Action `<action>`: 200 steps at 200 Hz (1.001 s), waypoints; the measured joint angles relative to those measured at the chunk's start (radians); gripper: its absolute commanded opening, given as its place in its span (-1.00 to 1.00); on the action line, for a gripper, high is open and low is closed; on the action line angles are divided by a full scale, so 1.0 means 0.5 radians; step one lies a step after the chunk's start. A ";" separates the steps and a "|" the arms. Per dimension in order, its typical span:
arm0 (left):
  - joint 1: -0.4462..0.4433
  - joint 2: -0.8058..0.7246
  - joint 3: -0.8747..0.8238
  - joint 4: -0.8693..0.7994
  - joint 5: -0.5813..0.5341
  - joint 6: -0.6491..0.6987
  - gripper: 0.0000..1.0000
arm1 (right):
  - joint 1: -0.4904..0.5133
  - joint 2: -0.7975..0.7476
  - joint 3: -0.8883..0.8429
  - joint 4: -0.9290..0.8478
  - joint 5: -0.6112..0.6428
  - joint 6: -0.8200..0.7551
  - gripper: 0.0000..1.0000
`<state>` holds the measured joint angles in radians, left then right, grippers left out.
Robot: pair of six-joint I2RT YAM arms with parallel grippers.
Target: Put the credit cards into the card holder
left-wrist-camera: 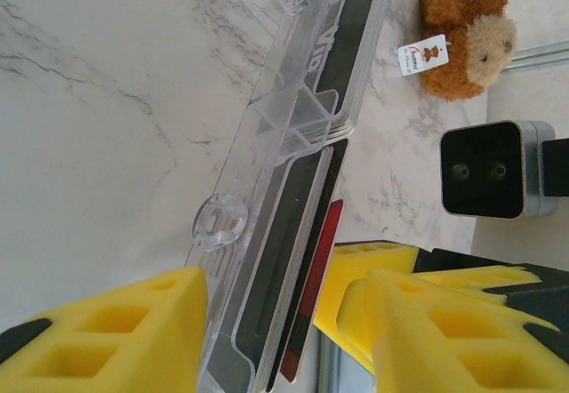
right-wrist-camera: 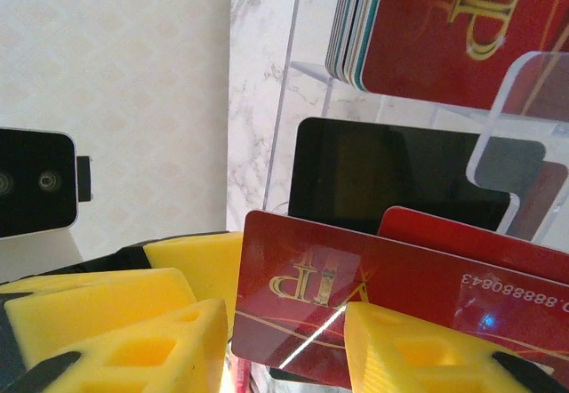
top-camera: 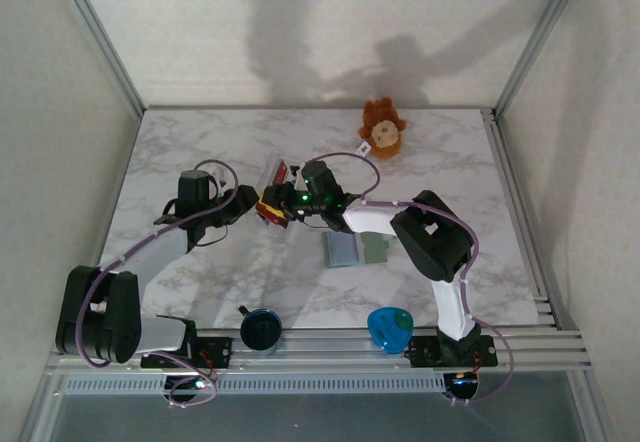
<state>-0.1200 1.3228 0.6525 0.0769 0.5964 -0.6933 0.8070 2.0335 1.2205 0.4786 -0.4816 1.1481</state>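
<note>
The clear display stand [top-camera: 276, 175] holds stacked cards at mid-table. A red credit card [right-wrist-camera: 356, 268] with gold lettering leans at its lower tier, and a second red card [right-wrist-camera: 462, 233] stands behind it. My right gripper [right-wrist-camera: 284, 344] sits at that front card's corner, jaws apart, right fingertip [right-wrist-camera: 418, 353] overlapping the card. My left gripper [left-wrist-camera: 280, 326] straddles the stand [left-wrist-camera: 267, 180] from the other side, open, a red card edge [left-wrist-camera: 322, 260] between its fingers. The two grippers [top-camera: 250, 207] [top-camera: 284, 205] meet at the stand. The card holder [top-camera: 355, 250] lies open and flat, right of centre.
A brown teddy [top-camera: 382, 127] sits at the back of the table. A dark round object [top-camera: 262, 329] and a blue object [top-camera: 388, 327] rest at the near edge. More cards, one of them red [right-wrist-camera: 444, 28], fill the stand's upper tier.
</note>
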 measured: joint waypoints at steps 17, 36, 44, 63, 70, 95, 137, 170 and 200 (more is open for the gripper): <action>0.000 0.000 0.001 -0.006 0.000 0.000 -0.07 | -0.004 0.006 0.000 0.009 -0.018 0.005 -0.23; 0.000 -0.001 0.001 -0.016 -0.002 0.002 -0.09 | -0.008 0.010 0.000 0.024 -0.034 0.018 -0.25; 0.000 -0.004 0.002 -0.023 -0.002 0.003 -0.09 | -0.009 0.010 0.000 0.030 -0.036 0.025 -0.26; 0.000 -0.019 0.012 -0.056 -0.009 0.014 -0.01 | -0.008 0.010 0.000 0.043 -0.042 0.038 -0.27; -0.001 -0.027 0.016 -0.066 -0.015 0.024 0.09 | -0.008 0.010 0.000 0.054 -0.043 0.040 -0.27; 0.000 -0.070 0.025 -0.111 -0.059 0.032 0.20 | -0.011 0.010 0.000 0.104 -0.060 0.048 -0.30; -0.008 -0.113 0.065 -0.159 -0.068 0.068 0.00 | -0.012 0.027 0.001 0.144 -0.076 0.049 -0.33; -0.011 -0.120 0.083 -0.186 -0.071 0.094 0.04 | -0.012 0.044 0.001 0.143 -0.079 0.056 -0.20; -0.011 -0.120 0.105 -0.247 -0.094 0.123 0.00 | -0.012 0.040 0.001 0.082 -0.085 0.021 -0.12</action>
<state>-0.1257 1.2629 0.7052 -0.0467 0.5495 -0.6319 0.8009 2.0533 1.2209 0.5198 -0.5243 1.1587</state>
